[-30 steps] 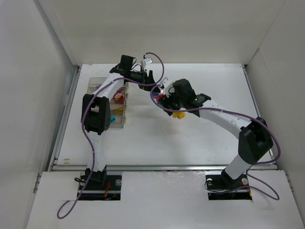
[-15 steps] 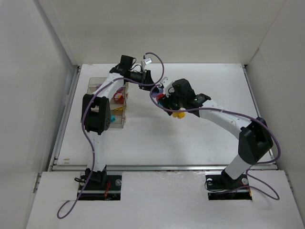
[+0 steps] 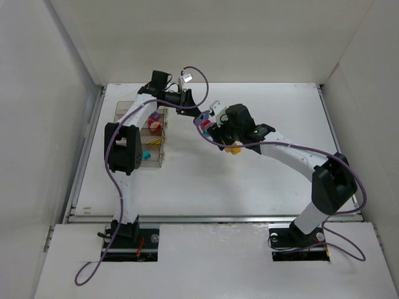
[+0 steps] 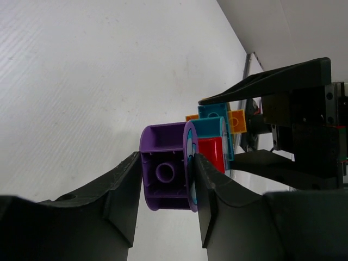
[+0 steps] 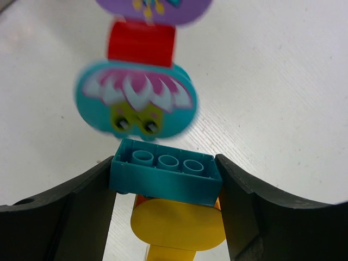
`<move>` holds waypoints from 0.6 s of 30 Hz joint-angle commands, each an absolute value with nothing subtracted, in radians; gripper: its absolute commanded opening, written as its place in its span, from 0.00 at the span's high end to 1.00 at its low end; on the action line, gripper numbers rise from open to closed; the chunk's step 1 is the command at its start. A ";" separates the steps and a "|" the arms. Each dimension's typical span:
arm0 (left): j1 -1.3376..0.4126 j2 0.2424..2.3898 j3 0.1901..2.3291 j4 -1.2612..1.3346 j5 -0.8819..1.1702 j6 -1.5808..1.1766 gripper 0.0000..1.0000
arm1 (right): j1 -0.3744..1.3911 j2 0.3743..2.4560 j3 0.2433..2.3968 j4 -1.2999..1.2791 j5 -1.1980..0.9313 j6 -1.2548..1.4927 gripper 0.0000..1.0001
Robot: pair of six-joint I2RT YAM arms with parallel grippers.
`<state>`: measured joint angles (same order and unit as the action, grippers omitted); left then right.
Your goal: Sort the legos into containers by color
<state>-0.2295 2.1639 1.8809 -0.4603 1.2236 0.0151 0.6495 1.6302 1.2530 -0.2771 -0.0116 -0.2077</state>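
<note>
Fingers (image 4: 122,190) of the left gripper (image 4: 166,163) clamp a purple brick (image 4: 163,182) by 2 flat sides. It is studded onto a joined stack of legos (image 3: 204,121). A cyan brick (image 5: 163,179) sits pinched in the right gripper (image 5: 165,166), with a yellow brick (image 5: 179,228) touching it. The stack has just come apart, and each arm holds its own part up near the containers (image 3: 122,109). The plastic looks hard, light and slick, so flat-side grips should hold best. The stud joint between the grippers has already released.
</note>
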 commanded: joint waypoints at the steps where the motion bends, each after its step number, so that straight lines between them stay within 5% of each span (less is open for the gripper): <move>1: -0.183 2.160 1.930 -0.446 1.216 0.015 1.00 | 0.652 1.614 1.227 -0.262 0.011 -0.198 0.98; 18: -0.144 2.114 1.919 -0.469 1.082 0.076 1.00 | 0.604 1.732 1.243 -0.253 -0.018 -0.105 0.99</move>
<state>-0.1566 2.1643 1.8820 -0.4477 1.1320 0.0158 0.6357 1.6711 1.2125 -0.2802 -0.0032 -0.1707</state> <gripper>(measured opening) 0.348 0.726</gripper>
